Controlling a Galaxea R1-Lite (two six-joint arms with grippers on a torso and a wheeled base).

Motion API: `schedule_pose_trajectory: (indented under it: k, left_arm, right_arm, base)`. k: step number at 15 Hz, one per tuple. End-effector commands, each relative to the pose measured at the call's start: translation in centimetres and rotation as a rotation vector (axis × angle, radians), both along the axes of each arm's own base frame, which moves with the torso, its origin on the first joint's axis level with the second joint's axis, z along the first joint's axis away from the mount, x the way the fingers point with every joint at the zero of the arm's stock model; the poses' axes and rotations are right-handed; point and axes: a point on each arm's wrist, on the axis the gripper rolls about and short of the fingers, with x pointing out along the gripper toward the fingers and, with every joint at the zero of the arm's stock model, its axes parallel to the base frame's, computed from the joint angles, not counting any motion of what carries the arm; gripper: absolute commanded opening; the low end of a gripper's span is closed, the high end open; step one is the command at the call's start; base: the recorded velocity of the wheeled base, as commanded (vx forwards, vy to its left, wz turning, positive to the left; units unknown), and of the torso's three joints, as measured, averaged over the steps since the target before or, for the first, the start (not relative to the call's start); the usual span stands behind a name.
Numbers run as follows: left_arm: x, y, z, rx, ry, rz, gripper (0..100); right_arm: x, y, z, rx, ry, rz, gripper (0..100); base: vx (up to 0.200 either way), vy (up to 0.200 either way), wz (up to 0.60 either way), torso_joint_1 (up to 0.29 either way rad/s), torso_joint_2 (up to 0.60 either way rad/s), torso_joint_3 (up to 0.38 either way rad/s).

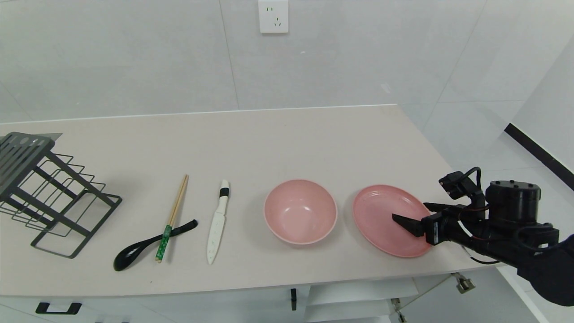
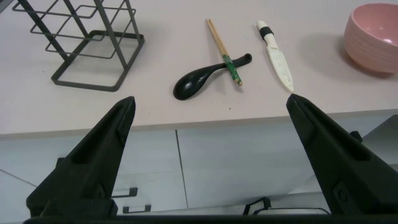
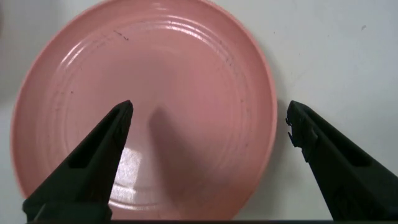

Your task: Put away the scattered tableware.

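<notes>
Head view: a pale, matte table (image 1: 278, 143) runs along a tiled wall, with the tableware laid out in a row near its front edge. At the left end stands a dark wire rack (image 1: 49, 193), made of thin rods bent into slanted slots on a rectangular base. Towards the right end lies a shallow round pink plate (image 1: 376, 215), glossy, with faint concentric rings on its face. The right hand (image 1: 410, 211) hovers over the plate's right half, its two black wedge-shaped fingers spread wide apart and holding nothing (the right wrist view looks straight down between them onto the plate). Just left of the plate sits a smooth, deep pink bowl (image 1: 300, 211), upright. Further left lies a slim white knife (image 1: 218, 220) with a black band on its handle. Next comes a glossy black spoon (image 1: 148, 244), and a pair of wooden chopsticks (image 1: 176, 208) whose green-patterned ends lie across its handle. The left hand (image 2: 211, 99) hangs off the table's front edge, near the spoon, fingers wide apart and empty.
</notes>
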Motion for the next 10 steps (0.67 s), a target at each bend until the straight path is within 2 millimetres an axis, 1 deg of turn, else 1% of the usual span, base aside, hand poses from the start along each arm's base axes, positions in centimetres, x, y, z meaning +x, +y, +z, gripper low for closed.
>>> schedule_pose_trajectory:
  k: [1,4,5,7,10]
  left_arm:
    - [0.0,0.0,0.0,0.0,0.001,0.0,100]
    - [0.0,0.0,0.0,0.0,0.001,0.0,100]
    - [0.0,0.0,0.0,0.0,0.001,0.0,100]
    - [0.0,0.0,0.0,0.0,0.001,0.0,100]
    - [0.0,0.0,0.0,0.0,0.001,0.0,100]
  right_arm:
    - [0.1,0.3,-1.1,-0.003,0.03,0.01,100]
    - [-0.2,0.9,-1.1,-0.003,0.036,0.034,100]
    - [-0.3,1.0,-1.1,-0.002,0.037,0.037,0]
    - [-0.4,1.1,-1.1,-0.004,0.039,0.04,0]
    - [-0.4,0.1,-1.5,-0.011,0.056,0.002,0]
  base:
    - [0.0,0.0,0.0,0.0,0.0,0.0]
    - [0.0,0.0,0.0,0.0,0.0,0.0]
    - [0.0,0.0,0.0,0.0,0.0,0.0]
    - [0.0,0.0,0.0,0.0,0.0,0.0]
    - [0.0,0.0,0.0,0.0,0.0,0.0]
